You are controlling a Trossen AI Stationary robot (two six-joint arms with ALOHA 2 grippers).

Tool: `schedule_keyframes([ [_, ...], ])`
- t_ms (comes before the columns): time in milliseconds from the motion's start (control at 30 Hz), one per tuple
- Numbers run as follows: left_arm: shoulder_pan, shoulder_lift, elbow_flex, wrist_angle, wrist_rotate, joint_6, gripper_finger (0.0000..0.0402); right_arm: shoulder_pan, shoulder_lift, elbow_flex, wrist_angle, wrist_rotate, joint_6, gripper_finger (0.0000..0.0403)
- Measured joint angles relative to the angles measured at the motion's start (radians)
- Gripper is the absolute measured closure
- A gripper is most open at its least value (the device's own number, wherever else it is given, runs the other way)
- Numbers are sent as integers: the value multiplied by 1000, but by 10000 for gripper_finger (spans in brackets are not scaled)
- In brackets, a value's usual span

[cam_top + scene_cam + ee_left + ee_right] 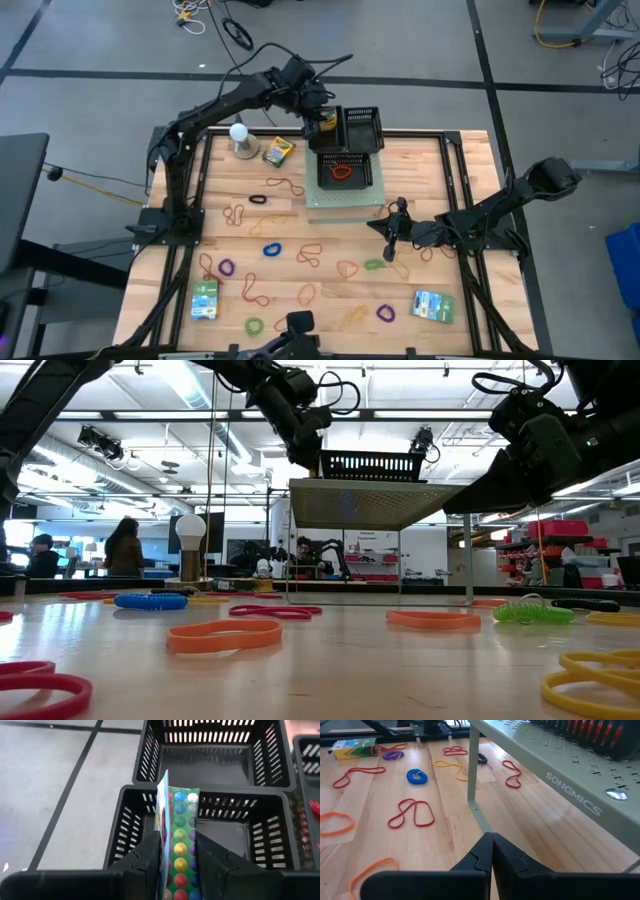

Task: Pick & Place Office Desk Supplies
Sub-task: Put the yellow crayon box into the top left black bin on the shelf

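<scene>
The left gripper [177,857] is clamped on a small crayon box printed with coloured dots, held on edge above a slatted black plastic basket [250,815] on the perforated metal riser [345,195]. The right gripper [491,851], fingers together, hovers low over the wooden table [450,270] amid scattered thin rubber bands [273,250]; a crayon box [277,151] lies far left.

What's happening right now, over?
Left gripper shut on crayon box, above black basket. Right gripper shut, empty, low by shelf leg. Nothing blocking.
</scene>
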Motion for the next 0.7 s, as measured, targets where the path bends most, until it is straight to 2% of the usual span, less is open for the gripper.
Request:
schedule_keyframes([
  [700,19,-1,0,-3,48,16,293,0,0,0,0,0,0,391],
])
